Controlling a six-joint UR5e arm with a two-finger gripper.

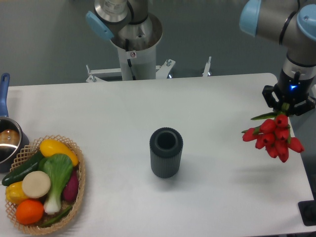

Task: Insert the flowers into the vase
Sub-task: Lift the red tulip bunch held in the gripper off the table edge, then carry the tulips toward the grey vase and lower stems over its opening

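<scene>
The flowers (274, 137), a bunch of red tulip buds with green stems, hang over the table's right side. My gripper (288, 104) is shut on their stems from above, with the buds pointing down and toward the camera. The vase (166, 152), dark grey and ribbed with a round open mouth, stands upright near the table's middle, well left of the flowers. Most of the stems are hidden behind the gripper's fingers.
A wicker basket (79, 190) of colourful vegetables sits at the front left. A steel pot (8, 140) with a blue handle stands at the left edge. The arm's base (133, 44) is behind the table's far edge. A black object (308, 212) shows at the front right corner.
</scene>
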